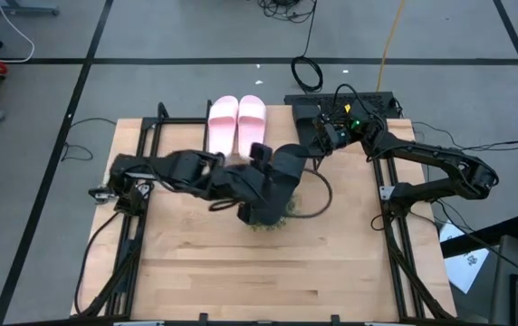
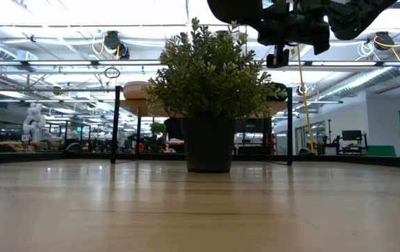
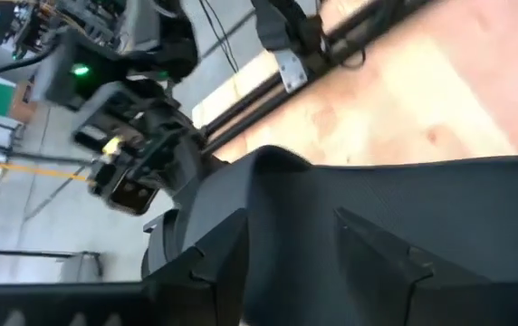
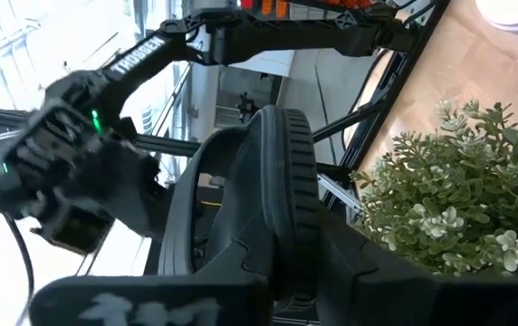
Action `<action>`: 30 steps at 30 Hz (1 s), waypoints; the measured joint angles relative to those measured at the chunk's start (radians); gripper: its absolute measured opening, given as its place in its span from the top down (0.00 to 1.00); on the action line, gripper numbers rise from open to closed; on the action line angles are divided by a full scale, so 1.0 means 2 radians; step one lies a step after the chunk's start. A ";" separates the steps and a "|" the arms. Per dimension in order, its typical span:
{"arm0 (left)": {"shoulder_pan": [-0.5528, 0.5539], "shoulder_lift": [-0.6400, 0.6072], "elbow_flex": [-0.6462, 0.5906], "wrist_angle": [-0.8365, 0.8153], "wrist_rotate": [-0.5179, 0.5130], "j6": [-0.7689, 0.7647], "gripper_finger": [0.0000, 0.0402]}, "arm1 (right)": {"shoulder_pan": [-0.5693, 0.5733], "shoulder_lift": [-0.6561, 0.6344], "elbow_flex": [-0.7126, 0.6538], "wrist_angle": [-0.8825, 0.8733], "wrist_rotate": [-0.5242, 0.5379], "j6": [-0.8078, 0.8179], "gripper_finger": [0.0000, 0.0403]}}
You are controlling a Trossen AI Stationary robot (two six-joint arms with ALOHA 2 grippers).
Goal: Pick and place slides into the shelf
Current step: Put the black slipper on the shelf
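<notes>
The black slide (image 4: 277, 190) hangs in the air just above the plant (image 2: 210, 77). The right gripper (image 1: 318, 149) is pressed together on one edge of it. The left gripper (image 1: 263, 167) is on the other side of the plant, very close to the same slide. Whether it also grips the slide, I cannot tell, because the slide fills the left wrist view.

This looks to me like a handover between the two arms, above the plant. To do it well, one gripper alone should carry the slide before the arms move apart, otherwise the slide may twist or fall into the plant. The carrying arm should first lift clear of the plant's leaves.

The shelf (image 2: 131, 89) stands behind the plant, and the pink slides (image 1: 237, 122) lie on it already, side by side. The free place seems to be beside them, so the black slide should go down flat there, without pushing the pink pair.
</notes>
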 joint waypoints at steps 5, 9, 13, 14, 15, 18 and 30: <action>-0.002 0.023 0.000 -0.001 -0.041 0.045 0.59 | 0.000 0.000 0.000 0.007 0.001 0.009 0.92; -0.002 0.026 -0.001 0.007 -0.086 0.049 0.59 | 0.001 0.000 0.000 0.007 0.002 0.013 0.92; -0.002 0.020 0.000 0.013 -0.094 0.050 0.59 | 0.001 0.000 0.000 0.007 0.002 0.013 0.92; -0.002 0.019 0.000 0.016 -0.095 0.049 0.59 | 0.001 0.000 0.000 0.008 0.002 0.013 0.92; -0.002 0.019 0.000 0.018 -0.096 0.049 0.59 | 0.001 0.000 0.000 0.008 0.001 0.013 0.92; -0.002 0.020 0.000 0.016 -0.096 0.054 0.59 | 0.001 0.000 0.000 0.007 0.001 0.013 0.92; 0.018 0.023 0.000 0.036 -0.085 0.077 0.60 | 0.008 0.000 0.000 0.009 0.025 0.017 0.92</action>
